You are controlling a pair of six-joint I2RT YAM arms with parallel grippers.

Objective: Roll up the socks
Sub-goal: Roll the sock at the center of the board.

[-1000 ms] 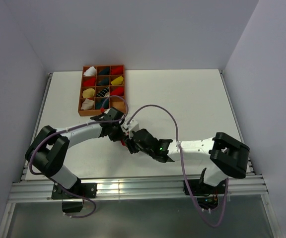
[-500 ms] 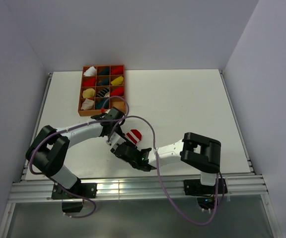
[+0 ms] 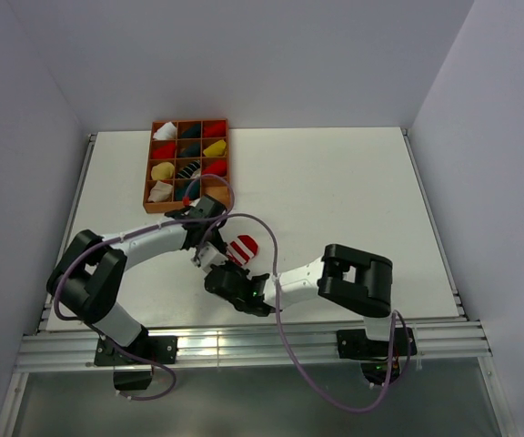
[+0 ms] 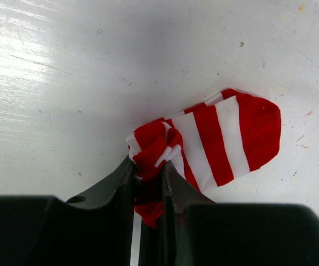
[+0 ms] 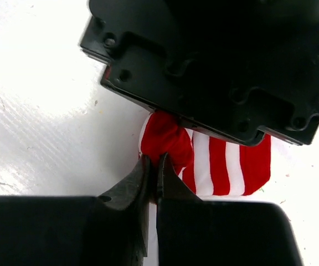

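One of the socks, red-and-white striped (image 3: 245, 248), lies flat on the white table with its red toe pointing away. My left gripper (image 4: 148, 167) is shut on its bunched, partly rolled end (image 4: 154, 145). In the right wrist view the sock (image 5: 226, 163) shows below the left gripper's black body (image 5: 215, 66). My right gripper (image 5: 151, 162) is shut, its tips touching the red bunch (image 5: 165, 138); I cannot tell whether any cloth is pinched between them. From above, both grippers meet at the sock's near end, the right gripper (image 3: 226, 276) just below the left gripper (image 3: 209, 257).
A brown compartment tray (image 3: 149, 188) with several rolled bundles in red, yellow, white and dark colours stands at the back left. Both arms cross the near left part of the table; a purple cable (image 3: 271, 238) loops over the sock area.
The right arm has swung left and folded in toward the sock, uncovering it from above. Its jaws have gone from half open to shut at the red bunch. The left gripper has kept its hold.
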